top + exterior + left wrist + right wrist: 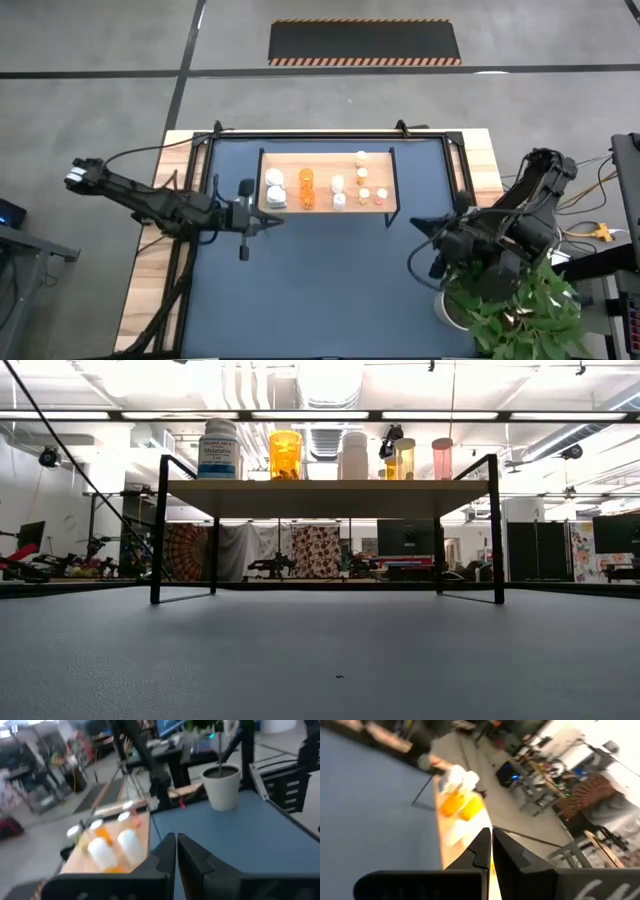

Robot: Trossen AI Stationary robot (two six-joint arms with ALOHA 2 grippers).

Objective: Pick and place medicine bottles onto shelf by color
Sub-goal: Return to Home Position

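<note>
Medicine bottles (306, 180) all stand on the shelf (320, 162), which sits toward the far edge of the dark blue surface (320, 290). From above they lie in groups: two large white ones at the left end, two orange ones next, then smaller white and pale-capped ones toward the right.

The low view adds what the high view cannot. The board is raised on thin black legs, and the bottles stand upright along its top, among them a white labelled bottle (218, 450) and an orange bottle (285, 455).

Only the high view shows both arms. The left end effector (268, 221) hovers just beside the shelf's front left corner. The right end effector (420, 224) hangs right of the shelf, near a potted plant (520, 300). Each wrist view shows its own fingers pressed together, holding nothing.

Pale wood edges the surface. Beyond it lies grey floor with a black mat (365, 42) bordered in orange stripes. The low view looks into a workshop with ceiling lights and patterned cloths (315, 550).
</note>
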